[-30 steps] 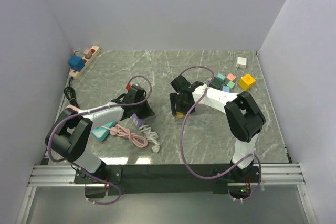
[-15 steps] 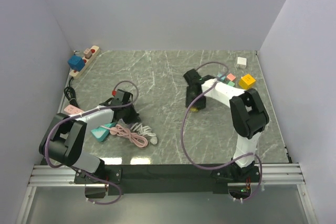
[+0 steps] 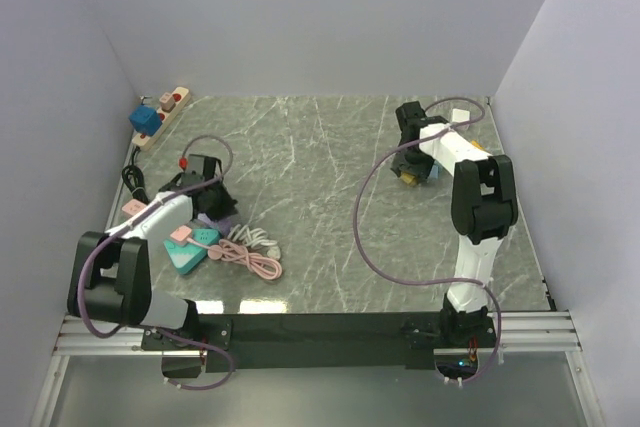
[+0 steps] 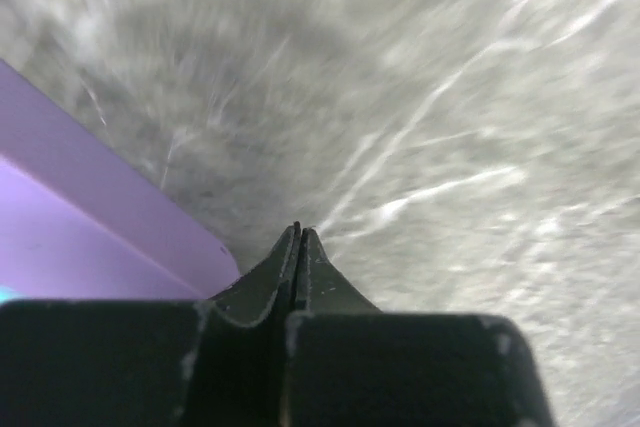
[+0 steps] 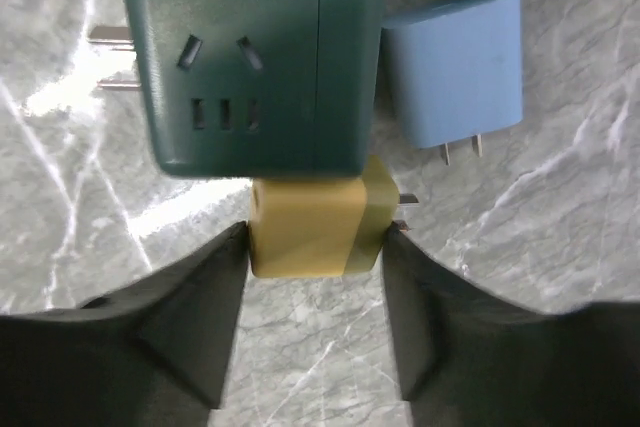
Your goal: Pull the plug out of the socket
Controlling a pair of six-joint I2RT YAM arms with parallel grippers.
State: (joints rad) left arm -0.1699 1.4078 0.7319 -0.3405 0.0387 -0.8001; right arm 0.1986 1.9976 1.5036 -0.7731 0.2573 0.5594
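The beige power strip [image 3: 160,115] lies at the back left corner with a blue plug [image 3: 146,120] and a small pink plug [image 3: 176,99] seated in it. My left gripper [image 3: 207,201] is well in front of it, low over the table. It is shut and empty in the left wrist view [image 4: 298,233], which is blurred. My right gripper [image 3: 408,169] is at the back right, far from the strip. Its fingers [image 5: 215,277] press both sides of a yellow plug adapter [image 5: 310,227].
A dark green socket cube [image 5: 255,62] and a light blue plug [image 5: 455,72] are near the yellow adapter. A teal adapter [image 3: 190,249], pink cable [image 3: 252,261] and white cable [image 3: 262,239] lie front left. A black cord [image 3: 133,182] runs by the left wall.
My right gripper has moved from the table's middle to the back right, taking the yellow adapter along. My left gripper has moved left, towards the left wall.
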